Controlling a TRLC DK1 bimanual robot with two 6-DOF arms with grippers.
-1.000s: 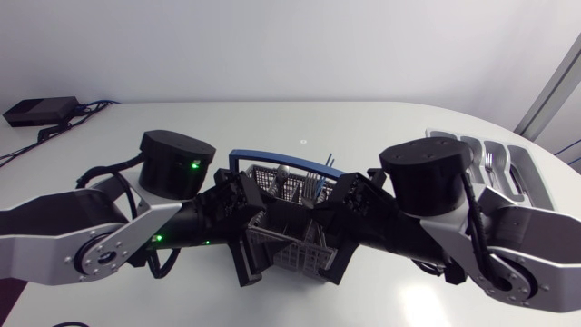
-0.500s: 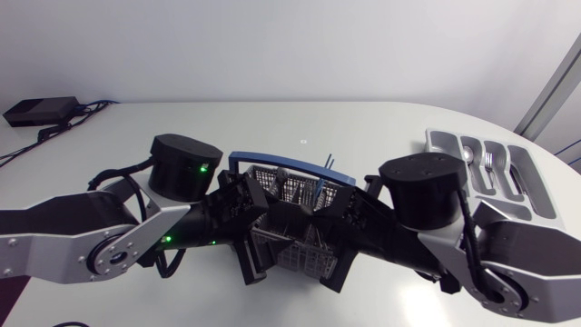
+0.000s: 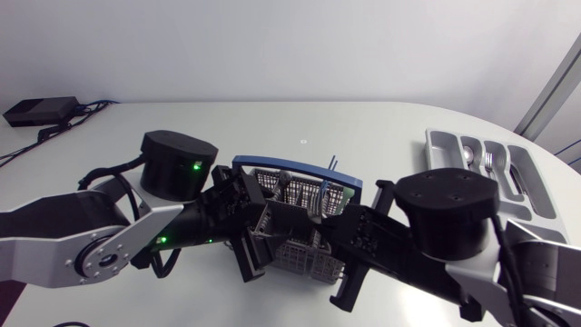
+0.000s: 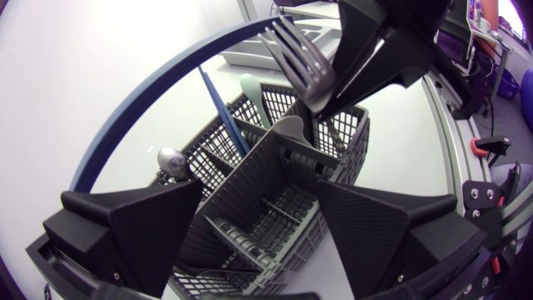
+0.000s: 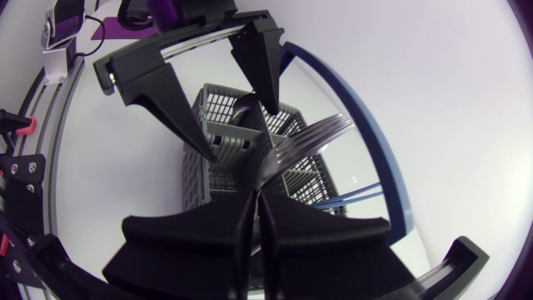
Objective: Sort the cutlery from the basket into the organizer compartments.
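Far left on the table (image 3: 381, 127), near its back edge: a black box (image 3: 41, 111) with cables.

Next to the right, the left arm (image 3: 100, 245), low over the tabletop and ending at the basket (image 3: 295, 256). Left gripper (image 4: 260, 187) spread wide across the basket's near end, one finger (image 4: 133, 229) on each side. Both tips against its walls, so gripping the basket from two sides.

At mid-table, the grey mesh basket itself, upright, with a blue handle (image 3: 300, 169) arching over it. Standing inside: a silver spoon (image 4: 171, 158), thin blue sticks (image 4: 218, 104) and a pale green utensil (image 4: 250, 87).

Over the basket's compartments, the fork (image 5: 304, 137), tilted, head and tines above the rim and pointing away from the right gripper (image 5: 255, 198). Handle pinched between that pincer's fingers, closed tight on the fork and nearly meeting. Cannot tell whether the fork's lower end touches the basket.

Further right, the right arm (image 3: 454, 218), coming in from the right edge and reaching to the basket's right side.

Far right, well apart from the basket: the grey organizer (image 3: 434, 145), long compartments side by side. Lying in it already: a stored spoon (image 3: 466, 153) in one compartment and a stored fork (image 3: 488, 162) in the one beside it.
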